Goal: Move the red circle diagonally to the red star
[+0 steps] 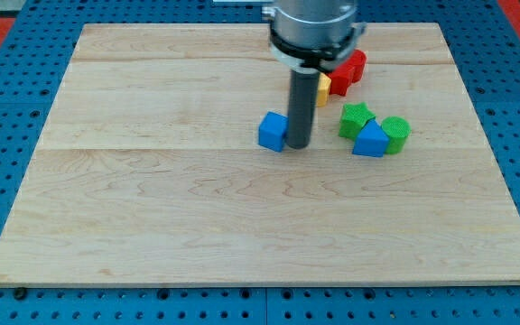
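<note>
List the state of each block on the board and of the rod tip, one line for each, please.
my tip: down at the board, right beside the blue cube
blue cube: flat, alone
red block: partly hidden behind the arm, shape unclear
yellow block: mostly hidden
green star: flat, against the blue triangle
blue triangle: flat
green cylinder: upright

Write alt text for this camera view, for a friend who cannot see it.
A robot arm's dark rod stands on a wooden board, my tip just right of a blue cube. Behind the rod sit a red block and a yellow block; to the right cluster a green star, blue block and green cylinder.
</note>
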Motion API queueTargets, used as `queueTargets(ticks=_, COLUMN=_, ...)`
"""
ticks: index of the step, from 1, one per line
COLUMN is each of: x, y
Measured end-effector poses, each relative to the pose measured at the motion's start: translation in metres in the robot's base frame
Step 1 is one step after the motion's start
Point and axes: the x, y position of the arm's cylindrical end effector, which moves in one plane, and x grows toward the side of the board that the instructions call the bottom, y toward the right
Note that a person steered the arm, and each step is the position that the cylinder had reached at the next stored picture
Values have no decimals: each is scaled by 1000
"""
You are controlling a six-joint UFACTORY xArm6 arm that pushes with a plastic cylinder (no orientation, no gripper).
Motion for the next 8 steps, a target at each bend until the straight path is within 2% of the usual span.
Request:
queueTargets(ticks=2, x=-57, y=-45)
queueTargets(ticks=3, x=-58, y=-85)
queueTargets(ticks=4, x=-91, y=-35)
queueTargets(ticks=5, x=-141, y=-29)
queueTargets(ticks=6, x=-191, y=21)
queueTargets(ticks=8, x=-194, y=125)
